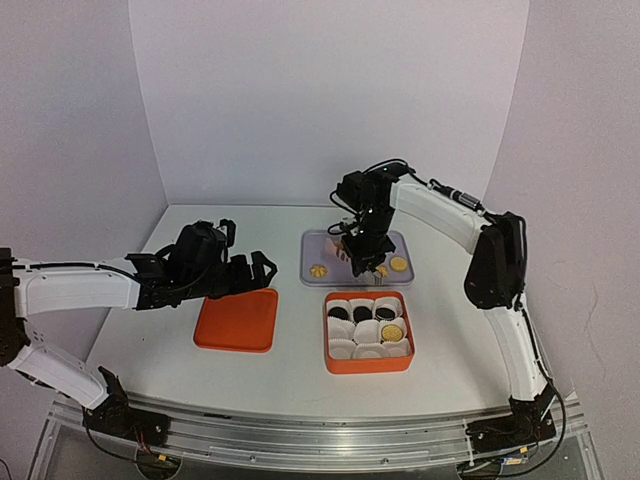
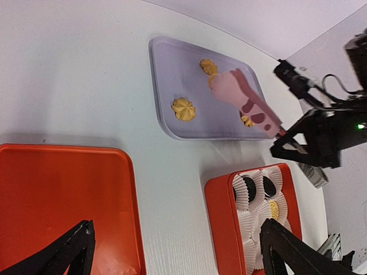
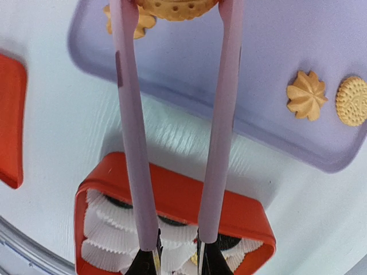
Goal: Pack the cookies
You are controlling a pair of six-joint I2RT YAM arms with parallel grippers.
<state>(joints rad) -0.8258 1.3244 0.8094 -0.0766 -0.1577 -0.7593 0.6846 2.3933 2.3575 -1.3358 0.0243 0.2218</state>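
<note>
My right gripper point(image 3: 176, 260) is shut on pink tongs point(image 3: 129, 114), and the tongs' tips pinch a round golden cookie point(image 3: 175, 8) over the lavender tray point(image 3: 258, 51). A flower cookie point(image 3: 307, 94) and a flat disc cookie point(image 3: 352, 101) lie on the tray's right part. Another flower cookie point(image 1: 317, 270) lies on its left part. The orange box point(image 1: 368, 362) holds white paper cups with black cookies point(image 1: 340, 314) in the far row and one golden cookie point(image 1: 392, 331). My left gripper point(image 1: 245, 272) is open and empty above the orange lid point(image 1: 237, 320).
The lid lies flat to the left of the box, with a strip of white table between them point(image 2: 172, 189). The tray sits just behind the box. White walls close in the table at the back and both sides.
</note>
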